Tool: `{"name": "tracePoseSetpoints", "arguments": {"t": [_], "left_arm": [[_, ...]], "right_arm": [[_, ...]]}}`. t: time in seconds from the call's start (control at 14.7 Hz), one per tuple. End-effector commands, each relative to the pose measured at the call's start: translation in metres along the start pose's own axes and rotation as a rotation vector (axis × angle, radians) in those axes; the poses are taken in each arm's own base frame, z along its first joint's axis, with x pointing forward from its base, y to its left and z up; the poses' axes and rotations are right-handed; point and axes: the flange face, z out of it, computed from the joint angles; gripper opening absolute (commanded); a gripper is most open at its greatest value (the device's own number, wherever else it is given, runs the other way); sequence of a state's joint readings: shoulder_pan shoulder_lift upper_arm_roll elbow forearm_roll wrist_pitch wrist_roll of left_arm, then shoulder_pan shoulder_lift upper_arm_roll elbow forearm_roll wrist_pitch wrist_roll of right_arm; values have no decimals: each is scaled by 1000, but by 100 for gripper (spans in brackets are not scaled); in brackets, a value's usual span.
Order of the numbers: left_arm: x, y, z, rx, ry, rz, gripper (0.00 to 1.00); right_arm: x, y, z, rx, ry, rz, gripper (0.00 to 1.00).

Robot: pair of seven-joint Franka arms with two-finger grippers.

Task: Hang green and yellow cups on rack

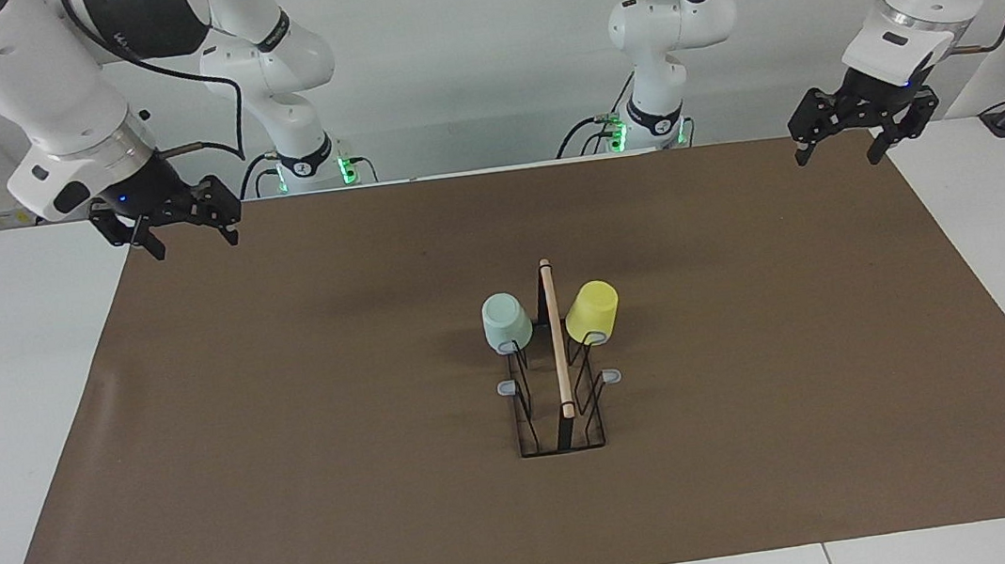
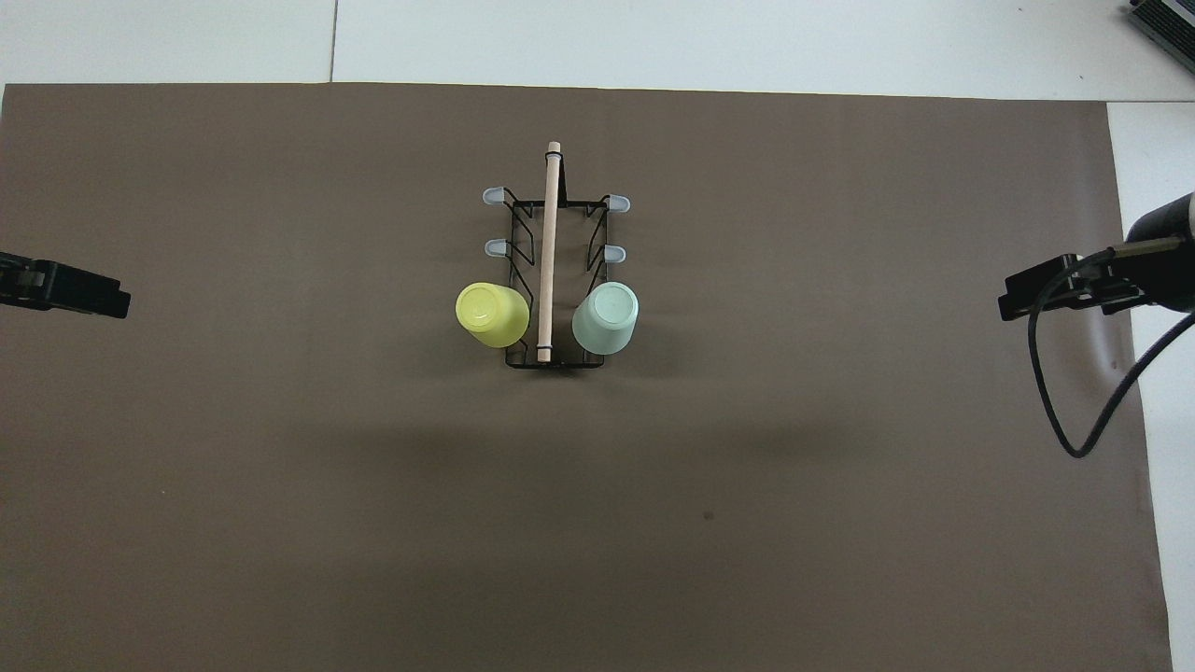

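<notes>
A low black wire rack (image 1: 560, 408) with a pale wooden rod (image 1: 555, 337) along its top stands mid-table on a brown mat (image 1: 291, 420). Two smooth tapered cups hang mouth-down on its prongs nearest the robots: the mint green cup (image 1: 505, 321) on the right arm's side, the yellow cup (image 1: 592, 311) on the left arm's. Four grey tips (image 2: 493, 196) stay bare. Both arms wait raised over the mat's side edges, left pincer (image 1: 865, 138) and right pincer (image 1: 179, 226) spread wide, holding nothing.
</notes>
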State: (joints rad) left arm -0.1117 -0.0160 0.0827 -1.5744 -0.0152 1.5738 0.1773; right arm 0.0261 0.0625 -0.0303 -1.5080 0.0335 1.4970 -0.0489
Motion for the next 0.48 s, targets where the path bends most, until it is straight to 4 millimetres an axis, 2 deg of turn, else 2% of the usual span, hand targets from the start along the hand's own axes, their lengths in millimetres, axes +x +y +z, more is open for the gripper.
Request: {"name": "tracePoseSetpoints", "arguments": {"t": [0.0,0.41], "left_arm": [[-1,-1,-3,22,-10,24,100],[-2,-4,-2,20,-10,18,100]], "right_arm": [[3,2,-3,-20,-9,17,100],[3,5,-3,-21,-9,20,100]]}}
